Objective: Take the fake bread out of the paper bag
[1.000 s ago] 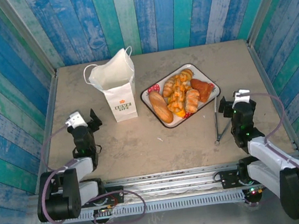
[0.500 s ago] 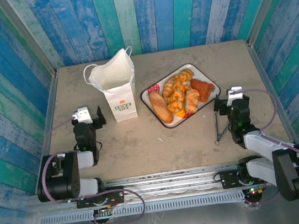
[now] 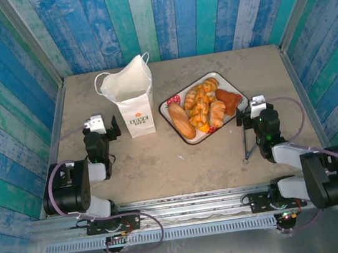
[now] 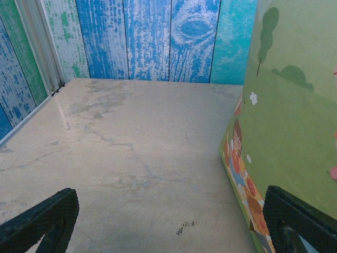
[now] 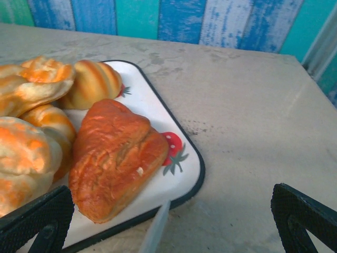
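Note:
The white paper bag [image 3: 134, 100] stands upright at the back left, its opening showing only white inside. Its green cartoon-printed side [image 4: 287, 132] fills the right of the left wrist view. The fake bread [image 3: 203, 106], croissants, a tan loaf and a reddish-brown roll [image 5: 116, 158], lies piled on the strawberry-print tray [image 3: 169, 105]. My left gripper [image 3: 111, 129] is open, raised above the table just left of the bag, holding nothing. My right gripper [image 3: 244, 118] is open at the tray's right corner [image 5: 187, 168], with nothing between its fingers [image 5: 37, 219].
Metal tongs [image 3: 246, 144] lie on the table right of the tray, their tip [image 5: 155, 232] near the tray's edge. Blue and green plank walls [image 3: 159, 14] surround the table on three sides. A metal rail [image 3: 186, 201] runs along the near edge.
Both arms have moved. The left gripper has moved a little right toward the bag, and the right gripper a little left toward the tray. Bag, tray and bread have not moved.

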{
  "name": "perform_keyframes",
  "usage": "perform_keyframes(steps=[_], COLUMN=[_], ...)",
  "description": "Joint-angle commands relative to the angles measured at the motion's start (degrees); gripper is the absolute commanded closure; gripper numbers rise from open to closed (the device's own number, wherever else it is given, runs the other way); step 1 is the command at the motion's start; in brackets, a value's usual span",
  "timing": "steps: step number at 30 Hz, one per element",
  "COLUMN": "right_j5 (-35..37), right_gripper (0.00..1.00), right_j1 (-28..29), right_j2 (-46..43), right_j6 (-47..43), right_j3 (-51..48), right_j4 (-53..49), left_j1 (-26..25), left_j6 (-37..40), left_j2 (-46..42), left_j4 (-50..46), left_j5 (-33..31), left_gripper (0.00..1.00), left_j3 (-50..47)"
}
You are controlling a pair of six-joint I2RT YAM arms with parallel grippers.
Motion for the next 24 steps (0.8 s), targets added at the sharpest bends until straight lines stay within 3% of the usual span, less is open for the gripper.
perform_keyframes(steps=[1, 9, 14, 24], right_j5=[-4.82, -7.70, -4.67, -3.44], right_gripper=[0.00, 0.00, 0.00, 0.00], right_j1=[-0.33, -0.57, -2.42, -2.94], right_j2=[3.45, 13.62, 14.71, 14.89], right_j6=[-3.88, -5.48, -1.59, -0.63], right_j3=[1.79, 3.41, 9.39, 9.82], right_j4=[5.88, 12.40, 2.23, 1.77], left_j1=[-0.12, -0.13, -0.12, -0.12], left_j6=[0.70, 0.70, 0.70, 0.70], left_j2=[1.29, 1.33, 1.27, 1.24], left_j4=[0.09, -0.09, -0.10, -0.06], left_j5=[0.16, 0.22, 0.20, 0.12], left_gripper=[0.06, 0.06, 0.06, 0.06], left_j3=[0.75, 0.69, 0.69, 0.68])
